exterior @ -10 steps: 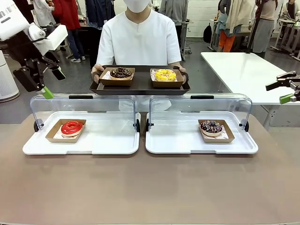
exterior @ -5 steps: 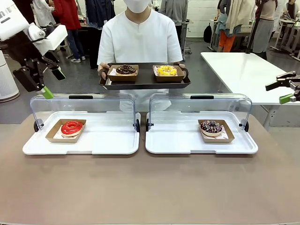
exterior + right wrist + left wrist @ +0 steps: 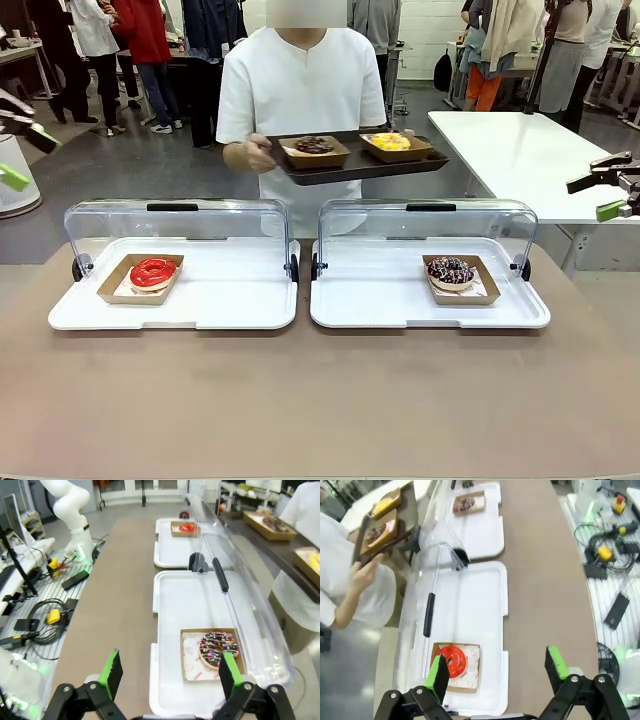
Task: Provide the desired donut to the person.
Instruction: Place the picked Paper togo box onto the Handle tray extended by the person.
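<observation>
Front view: brown table [image 3: 320, 400] carries two white trays, left tray [image 3: 240, 310] and right tray [image 3: 370, 305], each with a clear lid tipped open at the far side. Past them the person [image 3: 300, 85] stands holding a dark serving tray [image 3: 345, 168] with a chocolate donut [image 3: 314, 146] and a yellow donut [image 3: 389, 142] in card boats. On the table side, red donut [image 3: 153, 272] sits in its card boat in the left tray, sprinkled donut [image 3: 450, 271] in a boat in the right tray; which one is wanted cannot be told. Handling guess: donuts are light, soft, glaze sticky and easily marred, so grip the stiff card boat by its rim or opposite walls, not the icing. Left pincer [image 3: 497, 672] hangs high out beyond the red donut's end of the left tray, green pads spread wide, nothing held. Right pincer [image 3: 167, 672] hangs out beyond the right end of the right tray, also wide and empty; in the front view it is at the far right edge [image 3: 610, 195]. Versus a second ago: the person's tray has been raised and swung to picture right, now tilted and gripped by one hand, and the left arm has pulled back to the left edge.
</observation>
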Motion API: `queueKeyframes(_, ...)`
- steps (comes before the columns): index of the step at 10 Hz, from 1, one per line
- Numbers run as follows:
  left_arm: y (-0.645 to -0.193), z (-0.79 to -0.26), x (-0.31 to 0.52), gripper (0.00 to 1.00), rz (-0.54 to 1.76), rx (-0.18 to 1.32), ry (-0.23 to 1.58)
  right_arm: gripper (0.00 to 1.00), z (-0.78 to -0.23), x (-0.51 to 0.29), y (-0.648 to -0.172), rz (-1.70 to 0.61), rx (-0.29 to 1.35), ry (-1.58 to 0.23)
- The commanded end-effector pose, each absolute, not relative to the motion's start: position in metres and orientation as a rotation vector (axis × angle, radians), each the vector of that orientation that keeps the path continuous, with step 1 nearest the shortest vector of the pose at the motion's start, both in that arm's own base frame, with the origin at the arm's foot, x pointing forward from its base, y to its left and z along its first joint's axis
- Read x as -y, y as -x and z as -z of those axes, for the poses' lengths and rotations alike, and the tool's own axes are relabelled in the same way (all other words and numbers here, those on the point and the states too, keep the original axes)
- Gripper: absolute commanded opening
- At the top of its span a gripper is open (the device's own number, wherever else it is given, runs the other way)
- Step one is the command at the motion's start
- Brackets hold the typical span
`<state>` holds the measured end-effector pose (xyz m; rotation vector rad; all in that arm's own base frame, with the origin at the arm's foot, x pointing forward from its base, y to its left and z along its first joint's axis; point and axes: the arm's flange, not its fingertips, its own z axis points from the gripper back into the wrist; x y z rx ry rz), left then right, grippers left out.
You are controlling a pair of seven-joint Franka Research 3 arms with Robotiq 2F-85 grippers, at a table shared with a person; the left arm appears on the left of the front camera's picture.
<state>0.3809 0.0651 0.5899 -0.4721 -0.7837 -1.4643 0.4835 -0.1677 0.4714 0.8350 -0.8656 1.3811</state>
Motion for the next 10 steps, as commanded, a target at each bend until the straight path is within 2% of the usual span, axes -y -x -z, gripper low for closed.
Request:
queueKeyframes(1, -0.383, -0.566, -0.103, 1.00, 1.382, 0.883, 0.639, 1.00, -0.473, 0.167, -0.485, -1.373, 0.873, -0.840)
queueKeyframes(3, -0.394, -0.531, -0.143, 1.00, 1.286, 0.949, 0.787, 1.00, -0.473, 0.167, -0.485, -1.373, 0.873, -0.840)
queueKeyframes(6, -0.404, -0.489, -0.163, 1.00, 1.306, 1.053, 0.805, 1.00, -0.473, 0.167, -0.485, -1.373, 0.873, -0.840)
queueKeyframes(10, -0.405, -0.479, -0.164, 1.00, 1.280, 1.072, 0.800, 1.00, -0.473, 0.167, -0.485, -1.373, 0.873, -0.840)
